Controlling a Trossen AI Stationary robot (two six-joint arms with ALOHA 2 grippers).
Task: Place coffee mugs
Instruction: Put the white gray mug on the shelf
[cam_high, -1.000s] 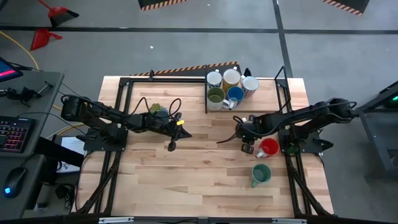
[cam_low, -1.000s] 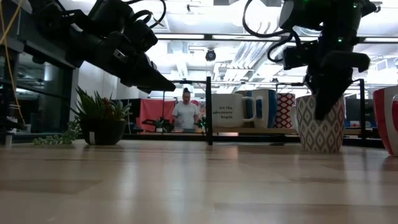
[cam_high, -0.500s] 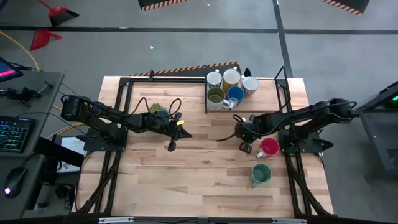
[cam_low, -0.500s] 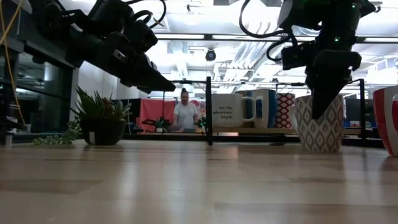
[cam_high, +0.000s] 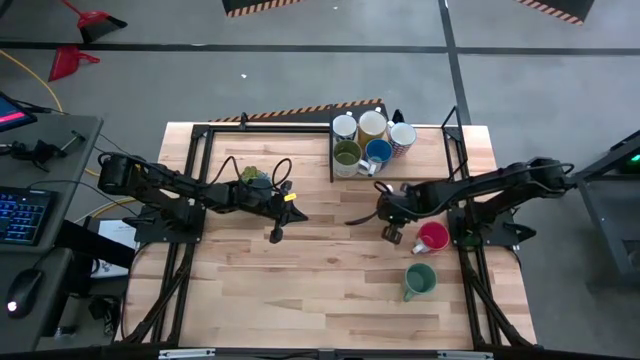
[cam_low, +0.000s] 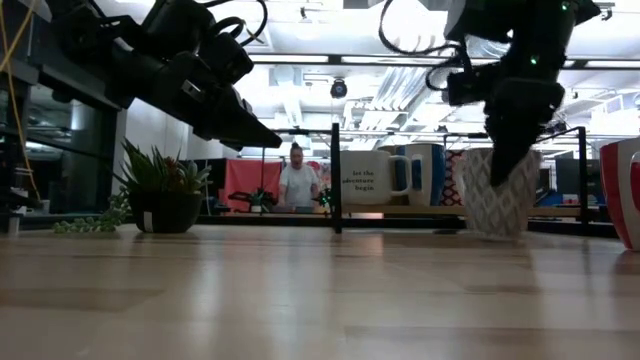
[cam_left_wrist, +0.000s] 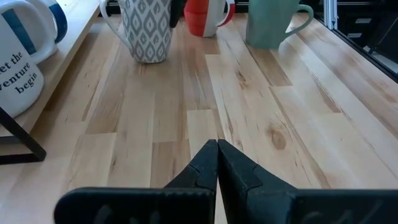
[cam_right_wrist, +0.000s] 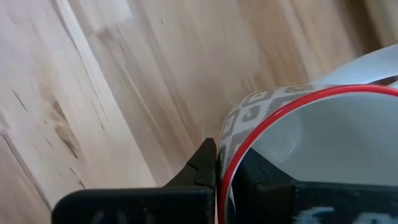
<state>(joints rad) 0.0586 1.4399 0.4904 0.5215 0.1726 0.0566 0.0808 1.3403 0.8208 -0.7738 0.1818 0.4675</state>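
My right gripper (cam_right_wrist: 217, 168) is shut on a grey-and-white patterned mug with a red rim (cam_low: 497, 195), which stands right of the table's middle (cam_high: 392, 234). A red mug (cam_high: 432, 237) stands just right of it, and a teal mug (cam_high: 420, 280) lies nearer the near edge. Several more mugs, white, cream, olive and blue, stand on the black rack (cam_high: 336, 165) at the far edge. My left gripper (cam_left_wrist: 216, 148) is shut and empty, hovering over the table's middle (cam_high: 277, 234). My right gripper pinches the patterned mug's wall at the red rim (cam_right_wrist: 225, 163), one finger (cam_right_wrist: 264, 180) inside the mug and one (cam_right_wrist: 200, 167) outside. The fingers come from above, slanting down. The mug stays about upright; whether its base is clear of the table, I cannot tell.
A small potted plant (cam_low: 160, 190) sits behind my left arm (cam_high: 255, 175). The rack's black upright (cam_low: 336, 180) stands left of the held mug. A black frame borders the far and side edges. A person stands in the room beyond (cam_low: 298, 185).
My right gripper has carried the patterned mug a short way toward the table's left and slightly toward the far edge, away from the red mug. The mug has stayed about upright; my gripper, open before, has since closed on it.
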